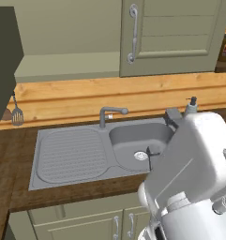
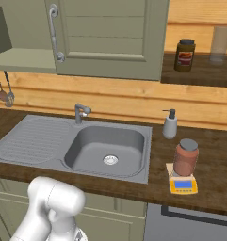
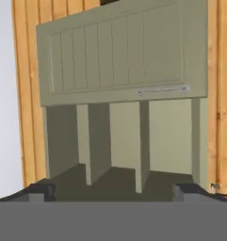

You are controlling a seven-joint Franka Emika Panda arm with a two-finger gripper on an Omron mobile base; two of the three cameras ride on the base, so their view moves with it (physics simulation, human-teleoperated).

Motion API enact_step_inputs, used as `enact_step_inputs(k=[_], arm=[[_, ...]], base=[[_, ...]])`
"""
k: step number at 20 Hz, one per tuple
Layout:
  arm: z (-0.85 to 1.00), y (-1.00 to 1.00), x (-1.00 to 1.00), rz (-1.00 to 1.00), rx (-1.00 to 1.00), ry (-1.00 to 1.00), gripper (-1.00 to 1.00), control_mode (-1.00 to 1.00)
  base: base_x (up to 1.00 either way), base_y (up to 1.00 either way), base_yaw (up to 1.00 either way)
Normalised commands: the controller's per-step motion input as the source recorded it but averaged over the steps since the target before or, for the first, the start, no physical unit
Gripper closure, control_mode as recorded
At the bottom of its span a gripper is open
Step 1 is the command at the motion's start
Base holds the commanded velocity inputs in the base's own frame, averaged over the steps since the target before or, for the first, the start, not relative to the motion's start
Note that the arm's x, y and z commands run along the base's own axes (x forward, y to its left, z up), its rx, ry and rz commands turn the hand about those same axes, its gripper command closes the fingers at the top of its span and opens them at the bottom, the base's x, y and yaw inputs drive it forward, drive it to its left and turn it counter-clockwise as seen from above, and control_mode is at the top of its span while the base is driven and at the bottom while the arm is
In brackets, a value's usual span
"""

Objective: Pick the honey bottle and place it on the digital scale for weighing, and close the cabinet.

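Honey bottle (image 2: pixel 186 157) standing upright on digital scale (image 2: pixel 183 184), apart from the pincer (image 3: pixel 113 190).

Pincer spread wide, pinching nothing, aimed at the olive-green cabinet (image 3: pixel 119 52): one panelled door shut ahead, open shelf bays beside it. Scale on the worktop (image 2: pixel 214 179), near the soap dispenser (image 2: pixel 170 124) by the sink (image 2: pixel 82 146).

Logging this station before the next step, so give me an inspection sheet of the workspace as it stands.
Surface: dark wood counter with a grey sink.
Job's things: honey bottle stands on the scale; cabinet has one door shut, its other half open.
Clutter: soap dispenser, dark jar and glass on a shelf, hanging utensils.
Gripper: fingers apart, holding nothing, facing the cabinet.
Cables: nothing seen.
Surroundings: wood-panelled wall, lower cabinets.
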Motion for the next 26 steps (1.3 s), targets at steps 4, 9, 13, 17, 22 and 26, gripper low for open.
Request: enact_step_inputs(k=[4,9,13,17,22,26], arm=[[-1.0,1.0,-0.74,-0.06,0.04,-0.5,-1.0,-1.0],[-0.44,1.0,-0.01,-0.15,0.01,-0.34,-1.0,-1.0],[0.0,1.0,0.36,-0.25,-0.08,-0.17,-1.0,-1.0],[0.0,1.0,0.51,-0.22,-0.14,0.0,-1.0,-1.0],[-0.08,1.0,0.55,-0.23,-0.22,0.06,-1.0,-1.0],[0.11,1.0,0.72,-0.07,-0.02,0.25,-1.0,-1.0]], base=[[0.0,0.0,0.0],[0.0,0.0,0.0],[0.0,0.0,0.0],[0.0,0.0,0.0],[0.0,0.0,0.0],[0.0,0.0,0.0]])
